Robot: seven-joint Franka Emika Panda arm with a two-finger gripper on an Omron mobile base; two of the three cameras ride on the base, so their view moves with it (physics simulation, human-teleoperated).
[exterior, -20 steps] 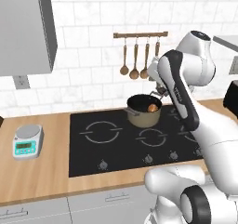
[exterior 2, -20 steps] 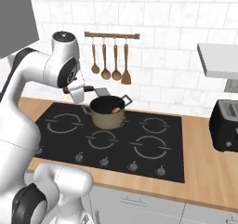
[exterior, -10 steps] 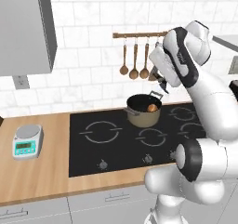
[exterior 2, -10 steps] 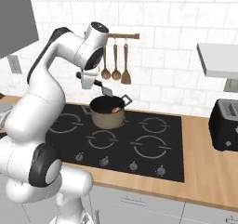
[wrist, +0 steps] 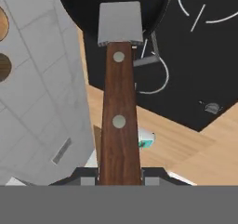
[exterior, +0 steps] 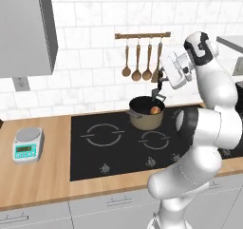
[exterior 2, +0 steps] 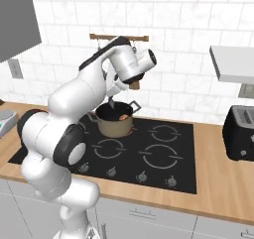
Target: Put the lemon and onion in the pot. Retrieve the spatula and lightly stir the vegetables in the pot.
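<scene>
My gripper (wrist: pixel 120 181) is clenched on the spatula (wrist: pixel 120 102): the brown handle runs straight out from between my fingers, two pale rivets along it, and ends in the square grey blade. That long axis is the thing that matters now. It points away from me and down toward the pot (exterior: pixel 146 114), and in the hand view the blade's far edge already overlaps the pot's dark inside, just past the near rim.

Seen from the base cameras, my gripper (exterior: pixel 160 83) hangs above and slightly to the wall side of the pot (exterior 2: pixel 115 121), with the tool slanting down toward its mouth. I cannot tell whether the blade tip is inside the rim or only above it. I judge the coming move to be a push along the handle's own line, down and forward, to bring the blade among the contents.

Beyond the blade, the onion (exterior: pixel 155 110) lies in the pot, against the side nearer my tool's tip in the left base view; it shows as an orange spot (exterior 2: pixel 122 117) from the right as well. I cannot make out a lemon in there.

Farther off behind my hand, the long spoons (exterior: pixel 137 60) hang on their wall rail. No brand, label or writing is legible anywhere.
</scene>
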